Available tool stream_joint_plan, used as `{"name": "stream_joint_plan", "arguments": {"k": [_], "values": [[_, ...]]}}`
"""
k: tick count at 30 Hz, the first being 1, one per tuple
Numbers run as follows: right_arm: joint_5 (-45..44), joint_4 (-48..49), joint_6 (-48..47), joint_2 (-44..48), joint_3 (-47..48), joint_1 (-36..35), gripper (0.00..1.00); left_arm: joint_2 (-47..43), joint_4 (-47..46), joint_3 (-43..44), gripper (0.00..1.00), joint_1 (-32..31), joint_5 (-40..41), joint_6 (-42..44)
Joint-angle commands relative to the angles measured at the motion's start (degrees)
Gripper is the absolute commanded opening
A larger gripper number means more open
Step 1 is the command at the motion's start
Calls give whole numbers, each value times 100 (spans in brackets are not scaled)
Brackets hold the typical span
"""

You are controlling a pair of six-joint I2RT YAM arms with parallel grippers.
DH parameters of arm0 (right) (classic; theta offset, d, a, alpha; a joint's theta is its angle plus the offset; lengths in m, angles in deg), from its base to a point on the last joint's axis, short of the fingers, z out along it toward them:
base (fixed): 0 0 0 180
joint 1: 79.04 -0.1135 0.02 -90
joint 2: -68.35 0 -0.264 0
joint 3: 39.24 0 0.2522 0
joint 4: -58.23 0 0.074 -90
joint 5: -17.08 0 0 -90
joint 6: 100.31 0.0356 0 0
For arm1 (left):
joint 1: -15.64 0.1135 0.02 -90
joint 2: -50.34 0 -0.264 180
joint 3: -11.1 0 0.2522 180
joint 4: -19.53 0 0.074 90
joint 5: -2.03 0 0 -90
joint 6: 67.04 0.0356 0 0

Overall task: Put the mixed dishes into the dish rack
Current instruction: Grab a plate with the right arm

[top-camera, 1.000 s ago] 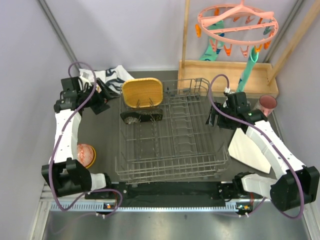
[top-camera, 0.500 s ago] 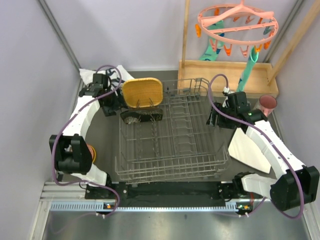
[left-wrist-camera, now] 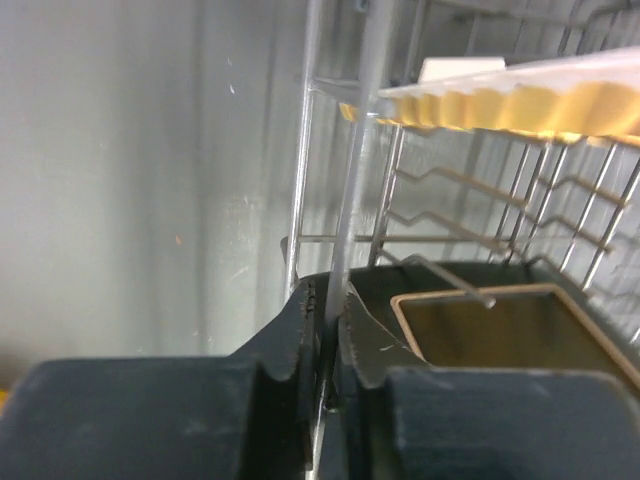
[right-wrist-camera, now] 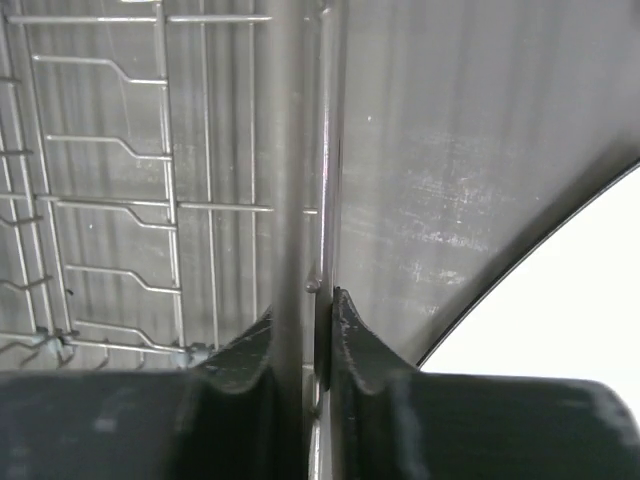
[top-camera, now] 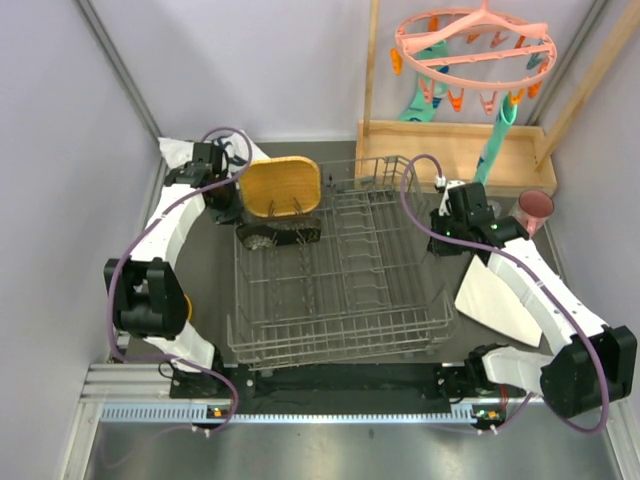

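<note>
top external: my left end effector [top-camera: 224,193] is clamped on the rack's [top-camera: 340,300] far-left corner wire, beside the yellow plate [top-camera: 283,187]
right side: my right end effector [top-camera: 438,243] is clamped on its right rim wire
step: shifting the rack, i judge
next: move both arms evenly
waiting: pale plate [top-camera: 500,300] on the table [top-camera: 205,270], just right of the rack

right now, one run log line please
left hand: shut on dish rack wire, far-left corner | right hand: shut on its right rim | yellow wooden plate: in rack
</note>
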Motion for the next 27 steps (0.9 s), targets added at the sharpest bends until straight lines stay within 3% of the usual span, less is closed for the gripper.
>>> {"name": "stream_joint_plan", "arguments": {"k": [1, 14, 23, 26, 27], "values": [[1131, 735, 1038, -90, 84, 41, 0, 236, -116, 384, 0, 32, 83, -233], [605, 1016, 1741, -230, -4, -671, 0, 1133, 33, 1526, 0, 23, 56, -75], [516, 1087, 1829, -353, 84, -707, 0, 1502, 182, 1983, 0, 32, 249, 66], [420, 1043, 1803, -336, 110, -707, 0, 1494, 261, 1966, 7, 32, 311, 66], [368, 1043, 1794, -318, 119, -707, 0, 1450, 270, 1949, 21, 32, 337, 66]]}}
